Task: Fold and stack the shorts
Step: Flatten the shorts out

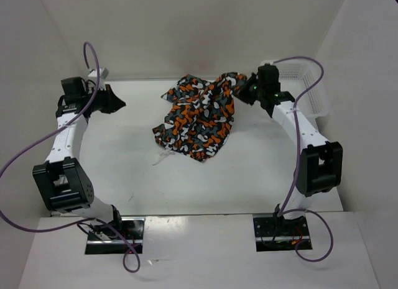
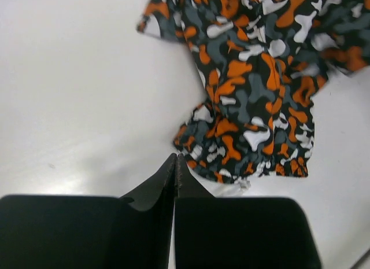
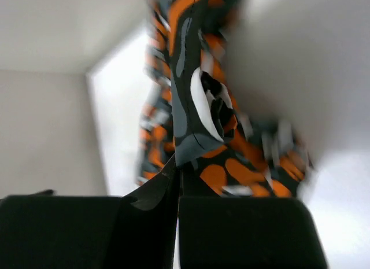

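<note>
The shorts [image 1: 200, 117], camouflage-printed in orange, white, black and grey-teal, lie crumpled on the white table [image 1: 124, 171], their far right corner lifted. My right gripper [image 1: 247, 90] is shut on that corner; the right wrist view shows the shorts' fabric [image 3: 196, 107] pinched between my shut fingers [image 3: 159, 185] and hanging away from them. My left gripper [image 1: 118, 103] is shut and empty, above the table left of the shorts. In the left wrist view its shut fingertips [image 2: 169, 170] point at the table just short of the shorts' [image 2: 254, 89] frilled hem.
A white plastic mesh basket [image 1: 306, 90] stands at the back right, behind my right arm. White walls [image 1: 186, 28] close in the table at the back and both sides. Purple cables [image 1: 37, 146] loop off both arms.
</note>
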Available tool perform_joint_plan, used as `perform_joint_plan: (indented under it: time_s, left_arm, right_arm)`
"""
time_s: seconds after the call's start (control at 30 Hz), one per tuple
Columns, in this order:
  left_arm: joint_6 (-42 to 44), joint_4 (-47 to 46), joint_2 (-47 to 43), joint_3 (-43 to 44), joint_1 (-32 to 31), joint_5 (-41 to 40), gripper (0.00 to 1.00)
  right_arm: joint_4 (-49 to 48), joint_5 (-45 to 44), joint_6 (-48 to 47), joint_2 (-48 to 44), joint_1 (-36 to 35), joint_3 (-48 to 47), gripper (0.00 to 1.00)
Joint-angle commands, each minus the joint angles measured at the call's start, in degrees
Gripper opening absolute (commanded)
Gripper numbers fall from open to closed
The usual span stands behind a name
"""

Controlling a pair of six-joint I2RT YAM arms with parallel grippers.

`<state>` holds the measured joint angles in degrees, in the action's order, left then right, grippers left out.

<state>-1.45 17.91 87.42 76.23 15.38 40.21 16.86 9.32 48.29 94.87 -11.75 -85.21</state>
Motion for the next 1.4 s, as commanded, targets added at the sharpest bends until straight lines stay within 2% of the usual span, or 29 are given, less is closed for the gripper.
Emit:
perform_joint_plan:
  time_s: [0.0,0.23,0.37,0.47,0.5,0.57,0.63,0.67,0.7,0.77,0.8,0.93,1.13,1.27,1.37]
  left_arm:
    - [1.45,1.69,-0.67,-4.49,-0.96,2.95,0.0]
    - [1.45,3.89,-0.14,-7.75,-9.91,1.37,0.0]
    - [1.45,3.89,-0.76,-11.53,-17.47,1.37,0.1]
    - [1.45,3.36,-1.99,-15.22,-25.46,1.37,0.2]
    - [1.45,2.84,-1.99,-15.23,-30.36,-0.46,0.22]
    - [1.45,1.78,-1.99,-15.85,-35.22,-2.93,0.37]
    - [1.45,-1.19,-0.76,-15.05,-40.74,-6.35,0.44]
    - [1.45,-2.26,0.2,-14.36,-42.17,-7.85,0.56]
    - [1.45,-3.83,1.69,-13.83,-43.31,-9.34,0.63]
    - [1.45,-4.38,3.89,-12.52,-46.3,-13.04,0.77]
    - [1.45,-3.68,6.42,-9.98,-47.27,-14.18,0.78]
    - [1.45,-0.87,12.59,-3.64,-53.15,-25.57,0.8]
    - [1.45,-0.86,18.23,-2.13,-54.92,-28.43,0.81]
    - [1.45,0.97,22.0,-1.52,-58.17,-33.76,0.81]
    - [1.45,1.78,22.53,-4.32,-58.71,-36.42,0.7]
  right_arm:
    - [2.48,0.18,0.05,-0.91,-0.29,8.38,0.0]
    - [3.53,-4.31,-1.01,-2.76,-0.29,11.99,0.0]
    - [4.14,-5.02,-2.32,-4.95,0.93,12.61,0.0]
    - [5.37,-5.02,-3.55,-5.48,1.46,12.61,0.0]
    - [5.37,-5.02,-3.56,-5.49,2.16,12.61,0.0]
    - [5.37,-4.41,-4.08,-5.49,2.69,13.14,0.0]
    - [5.37,-3.7,-4.08,-5.49,3.31,14.45,0.0]
    - [5.37,-3.17,-4.08,-6.01,3.92,14.46,0.0]
    - [5.37,-3.17,-4.08,-6.62,3.93,15.24,0.0]
    - [5.37,-3.17,-4.08,-7.41,4.45,15.86,0.0]
    - [5.37,-3.17,-4.61,-8.11,4.45,16.39,0.0]
    - [5.99,-2.47,-4.61,-10.58,6.29,17.71,0.0]
    - [7.04,-1.41,-5.75,-13.39,8.06,20.35,0.0]
    - [7.04,0.16,-5.75,-13.92,9.81,21.66,0.02]
    - [7.04,0.69,-5.75,-13.92,10.43,22.19,0.03]
